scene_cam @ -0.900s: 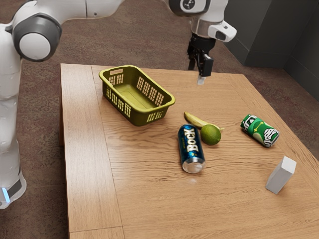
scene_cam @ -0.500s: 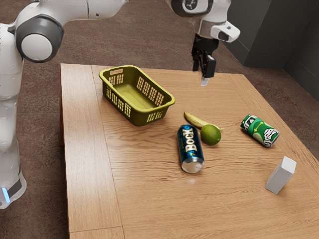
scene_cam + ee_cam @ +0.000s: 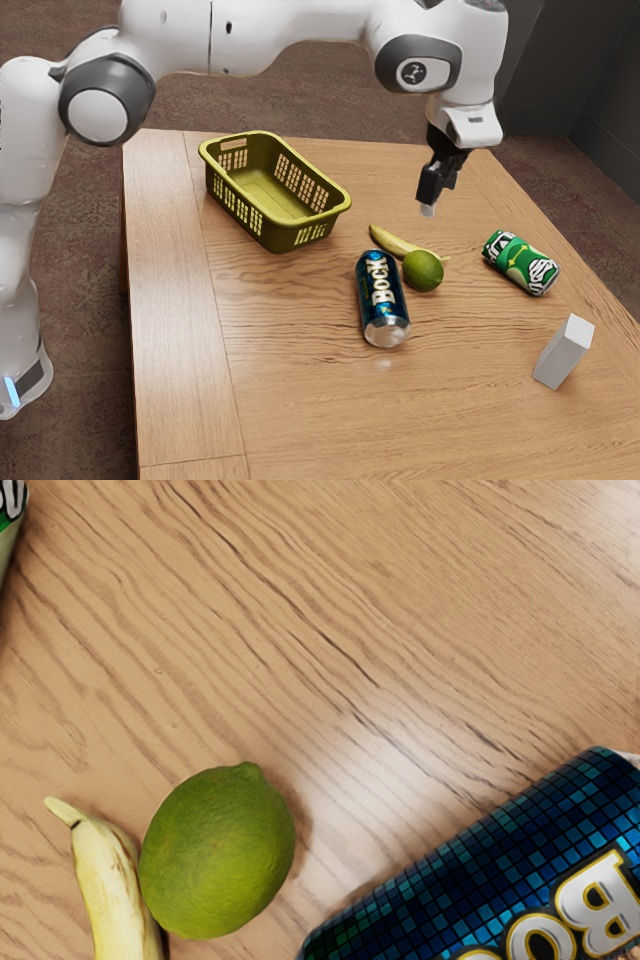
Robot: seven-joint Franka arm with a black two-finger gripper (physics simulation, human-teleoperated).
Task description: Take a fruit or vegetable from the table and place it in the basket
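Your end effector (image 3: 432,202) is above the worktop (image 3: 300,410); can't tell how open it is or if it grips anything. Clock dirs in ext. view, from lime (image 3: 423,270) on worktop: banana (image 3: 391,241) at 10–11, right beside it; blue BOCK can (image 3: 382,300), on its side, crowds you at 7–8; basket (image 3: 285,238) at 10, w/ banana partly btwn; green can (image 3: 520,262) at 3; pale block (image 3: 563,351) at 4.
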